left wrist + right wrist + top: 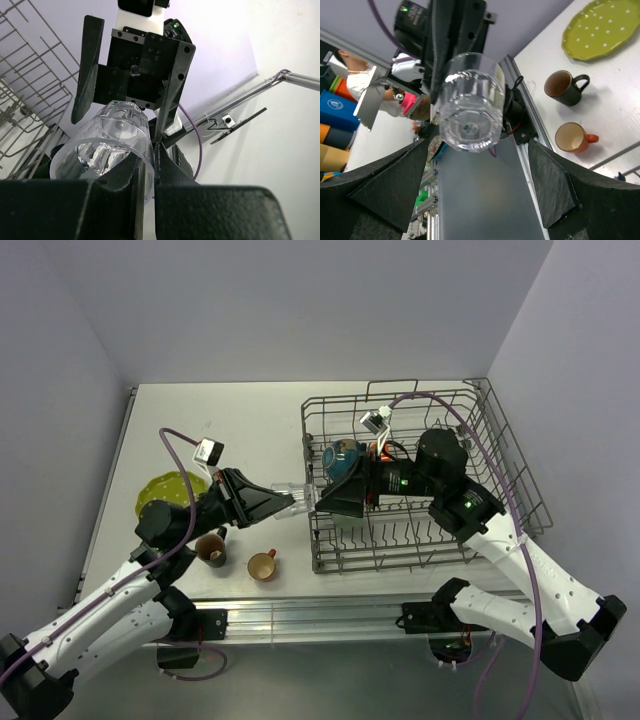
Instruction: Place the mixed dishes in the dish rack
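black left gripper (288, 502) clamped on rim end of clear glass (300, 496); glass held sideways, centre of top view, just left of dish rack (400, 558). right gripper (322, 498) spread wide, fingers straddling glass base; contact cannot tell. blue bowl (345, 454) in rack, upper left part. dark brown mug (211, 548), small orange cup (263, 565) lower left on table; yellow-green plate (168, 490) far left.

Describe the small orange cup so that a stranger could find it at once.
Find the grey wire dish rack on the right half of the table. Off its near left corner, by the table's front edge, stand two small handled cups. The orange cup is the one nearer the rack; its neighbour, the mug, is dark brown.
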Action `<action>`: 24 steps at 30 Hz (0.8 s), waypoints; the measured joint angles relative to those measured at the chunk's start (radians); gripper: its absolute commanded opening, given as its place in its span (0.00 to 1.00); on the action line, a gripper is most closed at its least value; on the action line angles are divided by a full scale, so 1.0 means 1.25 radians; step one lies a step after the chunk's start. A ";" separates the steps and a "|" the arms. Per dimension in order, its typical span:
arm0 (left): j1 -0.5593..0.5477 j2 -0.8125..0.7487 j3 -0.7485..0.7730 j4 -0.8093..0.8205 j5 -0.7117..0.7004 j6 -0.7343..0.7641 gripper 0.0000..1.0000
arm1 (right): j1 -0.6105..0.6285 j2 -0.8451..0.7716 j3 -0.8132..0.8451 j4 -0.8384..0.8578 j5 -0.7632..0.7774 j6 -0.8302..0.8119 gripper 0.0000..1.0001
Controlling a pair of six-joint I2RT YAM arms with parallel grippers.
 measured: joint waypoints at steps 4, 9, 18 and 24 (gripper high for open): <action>0.000 0.012 -0.017 0.039 0.009 -0.023 0.00 | 0.000 -0.007 -0.015 0.053 -0.015 0.035 0.88; 0.000 0.033 -0.026 0.096 0.015 -0.043 0.00 | 0.001 -0.006 -0.029 0.118 -0.027 0.074 0.86; 0.000 0.054 -0.035 0.144 0.017 -0.060 0.00 | 0.016 0.011 -0.037 0.162 -0.021 0.101 0.81; -0.002 0.059 -0.039 0.151 0.017 -0.062 0.00 | 0.028 0.036 -0.037 0.180 -0.005 0.106 0.72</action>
